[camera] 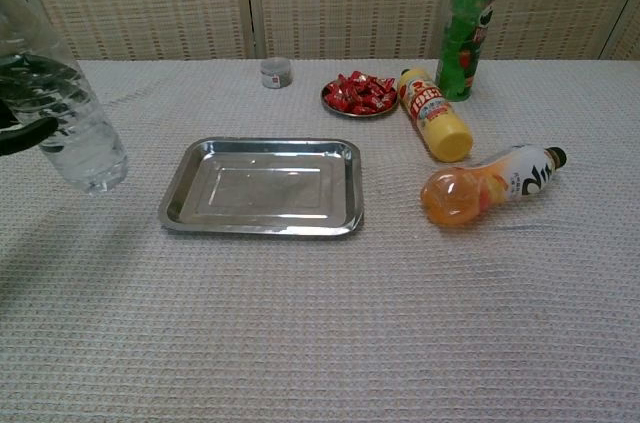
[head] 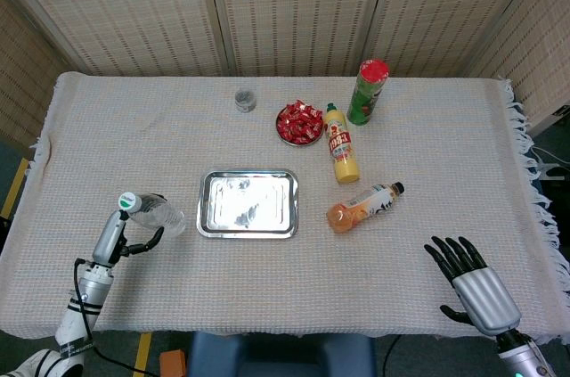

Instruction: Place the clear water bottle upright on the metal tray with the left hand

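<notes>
My left hand [head: 134, 233] grips the clear water bottle [head: 153, 212] above the cloth, just left of the metal tray [head: 248, 204]. In the chest view the bottle [camera: 70, 113] hangs tilted at the left edge, its base near the tray's [camera: 262, 186] left rim, with dark fingers [camera: 25, 133] wrapped round it. The tray holds nothing. My right hand [head: 470, 283] stays at the near right edge of the table, fingers spread, holding nothing.
An orange drink bottle [head: 361, 206] lies on its side right of the tray. Behind it lie a yellow bottle [head: 339, 154], a plate of red candies [head: 299, 123], a green can [head: 368, 91] standing upright, and a small grey jar [head: 245, 100].
</notes>
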Motion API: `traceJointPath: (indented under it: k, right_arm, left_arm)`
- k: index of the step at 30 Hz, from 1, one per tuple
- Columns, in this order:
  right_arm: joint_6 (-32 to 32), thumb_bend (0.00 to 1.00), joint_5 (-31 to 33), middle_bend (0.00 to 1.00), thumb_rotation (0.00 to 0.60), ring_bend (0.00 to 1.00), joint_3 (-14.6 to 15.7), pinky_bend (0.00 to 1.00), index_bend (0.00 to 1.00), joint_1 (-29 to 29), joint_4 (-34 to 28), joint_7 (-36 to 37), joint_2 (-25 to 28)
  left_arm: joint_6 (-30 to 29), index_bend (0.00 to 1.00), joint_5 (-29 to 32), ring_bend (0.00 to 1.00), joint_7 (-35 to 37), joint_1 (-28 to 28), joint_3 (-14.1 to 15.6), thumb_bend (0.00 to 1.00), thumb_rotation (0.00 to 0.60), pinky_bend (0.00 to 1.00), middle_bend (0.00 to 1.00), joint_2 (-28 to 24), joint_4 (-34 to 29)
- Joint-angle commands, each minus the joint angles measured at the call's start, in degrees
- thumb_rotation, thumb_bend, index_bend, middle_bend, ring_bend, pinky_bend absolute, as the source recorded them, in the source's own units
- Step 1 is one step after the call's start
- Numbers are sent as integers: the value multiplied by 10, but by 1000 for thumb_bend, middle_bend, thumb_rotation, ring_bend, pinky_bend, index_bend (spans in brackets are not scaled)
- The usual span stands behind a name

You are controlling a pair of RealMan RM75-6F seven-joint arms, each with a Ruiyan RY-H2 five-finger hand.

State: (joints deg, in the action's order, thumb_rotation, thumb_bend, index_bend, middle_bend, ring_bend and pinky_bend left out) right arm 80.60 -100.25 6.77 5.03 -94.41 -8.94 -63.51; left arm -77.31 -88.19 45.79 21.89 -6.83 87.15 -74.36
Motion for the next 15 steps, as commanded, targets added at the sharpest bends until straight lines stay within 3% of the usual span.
traceJointPath:
  k: [1,6,15]
  right_arm:
    - [2,8,-1,0,600,0,0,0,0,-1,0,1,0]
    - [4,8,-3,0,600,0,1,0,0,-1,1,5,2]
    - [20,8,-10,0,600,0,1,0,0,-5,4,22,9]
  left_arm:
    - [5,445,-11,284,-45,27,-11,555,600,428,431,28,-15]
    - [31,431,-5,265,-92,59,-21,554,600,417,409,80,-2]
    - [60,431,32,264,-128,108,-55,556,600,415,408,191,92]
